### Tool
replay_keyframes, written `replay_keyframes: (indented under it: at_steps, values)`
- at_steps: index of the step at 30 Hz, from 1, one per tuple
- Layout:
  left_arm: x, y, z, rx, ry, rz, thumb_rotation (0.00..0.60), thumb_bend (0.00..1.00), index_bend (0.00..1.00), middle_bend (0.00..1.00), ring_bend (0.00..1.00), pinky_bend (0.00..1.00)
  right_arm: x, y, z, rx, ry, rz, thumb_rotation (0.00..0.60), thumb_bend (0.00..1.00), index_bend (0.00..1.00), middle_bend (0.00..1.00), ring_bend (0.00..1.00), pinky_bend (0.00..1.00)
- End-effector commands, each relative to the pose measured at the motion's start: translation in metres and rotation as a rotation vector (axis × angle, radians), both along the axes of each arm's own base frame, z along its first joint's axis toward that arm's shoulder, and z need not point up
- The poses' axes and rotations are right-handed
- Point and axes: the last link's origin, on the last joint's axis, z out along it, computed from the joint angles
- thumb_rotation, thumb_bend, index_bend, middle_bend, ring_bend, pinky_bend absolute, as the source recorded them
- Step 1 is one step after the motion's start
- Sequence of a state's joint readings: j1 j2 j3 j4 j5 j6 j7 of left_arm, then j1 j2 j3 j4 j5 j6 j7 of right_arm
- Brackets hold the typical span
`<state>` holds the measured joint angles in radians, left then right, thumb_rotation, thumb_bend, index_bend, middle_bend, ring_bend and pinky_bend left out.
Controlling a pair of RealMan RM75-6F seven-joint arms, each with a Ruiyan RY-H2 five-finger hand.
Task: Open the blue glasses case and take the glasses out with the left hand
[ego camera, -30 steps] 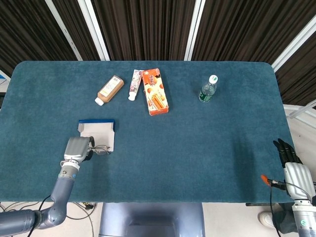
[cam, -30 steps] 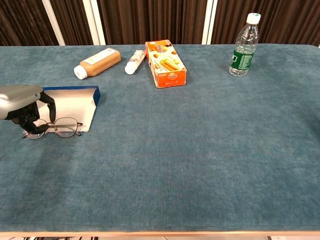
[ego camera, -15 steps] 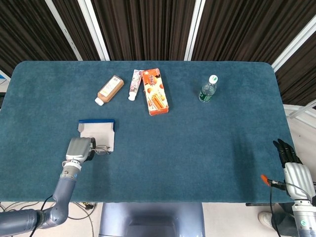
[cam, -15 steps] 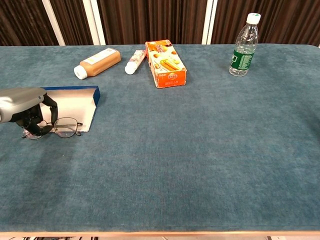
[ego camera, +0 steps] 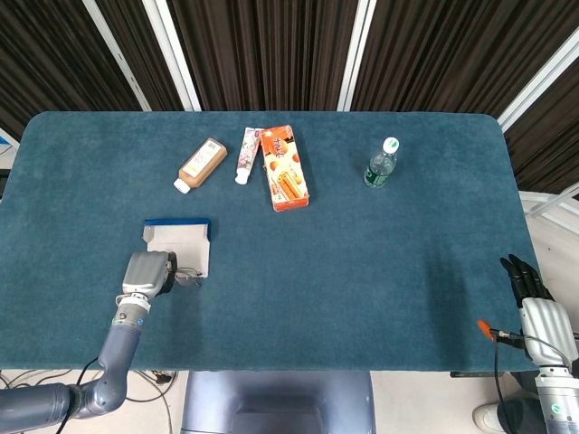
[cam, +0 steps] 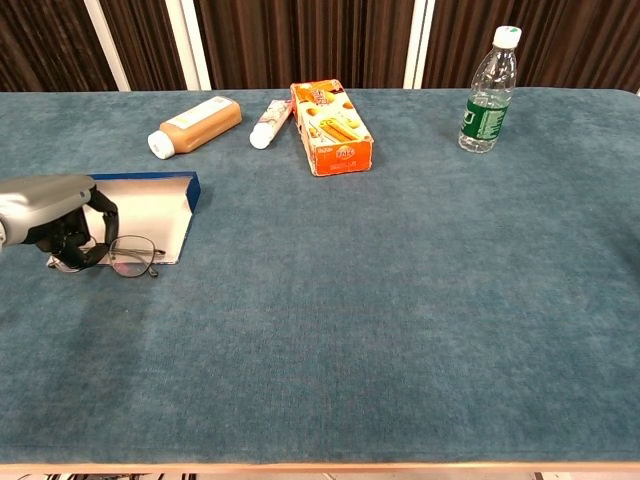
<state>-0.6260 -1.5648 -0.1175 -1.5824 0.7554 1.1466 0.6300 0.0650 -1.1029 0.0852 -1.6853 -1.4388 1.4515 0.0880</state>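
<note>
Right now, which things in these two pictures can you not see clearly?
- Glasses: the left hand covers their left part in both views, so the grip is unclear.
- Right hand: only in the head view, beside the table; its fingers are dark and small. The chest view's edge cuts it off.
- Tube label: too small to read.

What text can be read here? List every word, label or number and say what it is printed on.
No text here can be read for certain.
Orange box: print on its top and end, too blurred to read.
Tube: coloured print, too small to read.
Water bottle: green label, lettering illegible.
Brown bottle: no lettering can be made out.
Glasses case: no lettering shows.
</note>
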Motion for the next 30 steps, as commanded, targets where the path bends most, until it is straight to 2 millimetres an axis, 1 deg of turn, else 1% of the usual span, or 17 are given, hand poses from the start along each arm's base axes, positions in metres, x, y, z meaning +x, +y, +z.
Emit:
replay_keyframes:
  at_steps: [1, 3, 6, 9, 12, 16, 18, 20, 21, 22, 23, 25, 26, 28, 30]
  values:
    - [0.001, 0.0, 0.001, 0.003, -0.004, -0.004, 0.6, 0.5, 0.58, 1.0, 0.92, 1.0, 0.0, 0.0, 0.0, 0.0, -0.001, 0.0, 0.6, 0.27, 0.0, 0.0, 0.0, 0.23]
    - [0.004, 0.0, 0.003, 0.005, -0.012, -0.008, 0.6, 0.5, 0.57, 1.0, 0.92, 1.0, 0.0, 0.0, 0.0, 0.0, -0.001, 0.0, 0.6, 0.27, 0.0, 0.0, 0.0, 0.23]
    - [0.015, 0.0, 0.005, 0.006, -0.041, -0.023, 0.6, 0.5, 0.57, 1.0, 0.92, 1.0, 0.0, 0.0, 0.0, 0.0, -0.001, -0.001, 0.6, 0.27, 0.0, 0.0, 0.0, 0.23]
    - [0.028, 0.002, 0.005, 0.003, -0.056, -0.05, 0.6, 0.5, 0.57, 1.0, 0.92, 1.0, 0.0, 0.0, 0.0, 0.001, -0.001, -0.001, 0.6, 0.27, 0.0, 0.0, 0.0, 0.23]
    - [0.044, 0.005, 0.001, -0.008, -0.075, -0.071, 0.6, 0.5, 0.57, 1.0, 0.92, 1.0, 0.0, 0.0, 0.0, 0.0, -0.001, 0.0, 0.6, 0.27, 0.0, 0.0, 0.0, 0.23]
    - [0.069, 0.009, -0.01, -0.029, -0.101, -0.104, 0.6, 0.5, 0.57, 1.0, 0.92, 1.0, 0.0, 0.0, 0.0, 0.0, -0.003, 0.0, 0.6, 0.27, 0.0, 0.0, 0.0, 0.23]
    - [0.076, 0.01, -0.014, -0.035, -0.105, -0.115, 0.6, 0.5, 0.57, 1.0, 0.92, 1.0, 0.0, 0.0, 0.0, 0.0, -0.003, -0.001, 0.6, 0.27, 0.0, 0.0, 0.0, 0.23]
    - [0.091, 0.012, -0.025, -0.049, -0.116, -0.133, 0.6, 0.5, 0.57, 1.0, 0.92, 1.0, 0.0, -0.001, 0.0, 0.001, -0.003, 0.0, 0.6, 0.27, 0.0, 0.0, 0.0, 0.23]
    - [0.094, 0.013, -0.028, -0.052, -0.118, -0.136, 0.6, 0.5, 0.57, 1.0, 0.92, 1.0, 0.0, -0.001, 0.0, 0.001, -0.003, 0.0, 0.6, 0.27, 0.0, 0.0, 0.0, 0.23]
    - [0.103, 0.014, -0.036, -0.062, -0.118, -0.142, 0.6, 0.5, 0.57, 1.0, 0.92, 1.0, -0.001, -0.001, 0.0, 0.0, -0.004, -0.001, 0.6, 0.27, 0.0, 0.0, 0.0, 0.23]
    - [0.107, 0.014, -0.04, -0.066, -0.118, -0.145, 0.6, 0.5, 0.56, 1.0, 0.92, 1.0, -0.001, -0.001, 0.0, 0.0, -0.005, -0.001, 0.6, 0.27, 0.0, 0.0, 0.0, 0.23]
    - [0.118, 0.014, -0.05, -0.078, -0.123, -0.153, 0.6, 0.49, 0.53, 1.0, 0.91, 1.0, -0.001, -0.001, 0.0, 0.0, -0.004, 0.0, 0.6, 0.27, 0.0, 0.0, 0.0, 0.23]
    - [0.122, 0.013, -0.054, -0.082, -0.124, -0.157, 0.6, 0.47, 0.5, 1.0, 0.91, 1.0, -0.001, -0.001, 0.0, 0.0, -0.004, 0.0, 0.6, 0.27, 0.0, 0.0, 0.0, 0.23]
    - [0.129, 0.012, -0.061, -0.091, -0.12, -0.167, 0.6, 0.4, 0.43, 1.0, 0.9, 1.0, -0.001, -0.001, 0.0, -0.001, -0.004, 0.0, 0.6, 0.27, 0.0, 0.0, 0.0, 0.23]
    - [0.133, 0.011, -0.067, -0.103, -0.1, -0.177, 0.6, 0.31, 0.36, 1.0, 0.9, 1.0, -0.001, -0.001, 0.001, -0.001, -0.004, 0.001, 0.6, 0.27, 0.0, 0.0, 0.0, 0.23]
